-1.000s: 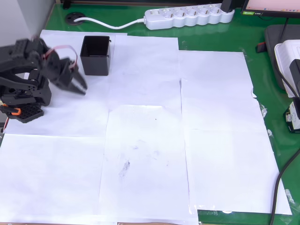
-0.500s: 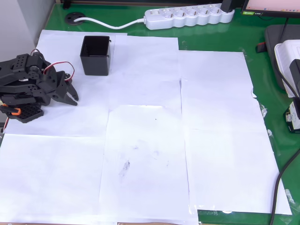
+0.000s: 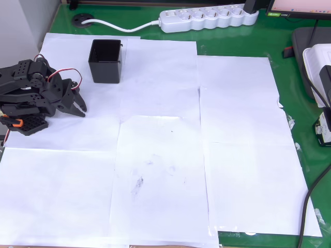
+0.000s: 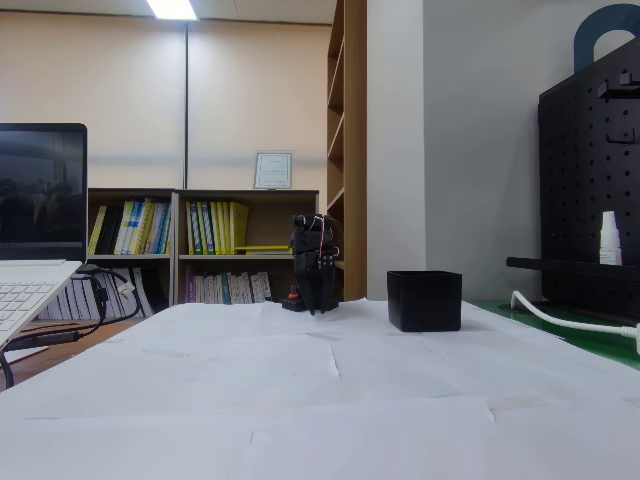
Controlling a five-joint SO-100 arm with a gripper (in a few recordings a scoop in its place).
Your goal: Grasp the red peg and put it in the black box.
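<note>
The black box (image 3: 106,61) stands upright on the white paper at the upper left, and it also sits right of centre in the fixed view (image 4: 425,300). The red peg is hidden or out of view; the inside of the box looks dark in the overhead view. My black arm is folded back over its base at the left edge. My gripper (image 3: 80,103) points toward the paper a little below and left of the box, apart from it. Its fingers stand slightly open with nothing between them. The fixed view has the gripper (image 4: 318,300) low, to the left of the box.
White paper sheets (image 3: 165,155) cover a green table. A white power strip (image 3: 207,17) and its cable lie along the far edge. Dark equipment and cables sit at the right edge (image 3: 315,77). A laptop (image 4: 30,250) stands at the left in the fixed view.
Over the last second the arm drew back to the left, away from the box, and folded over its base. It has held still for the last half second.
</note>
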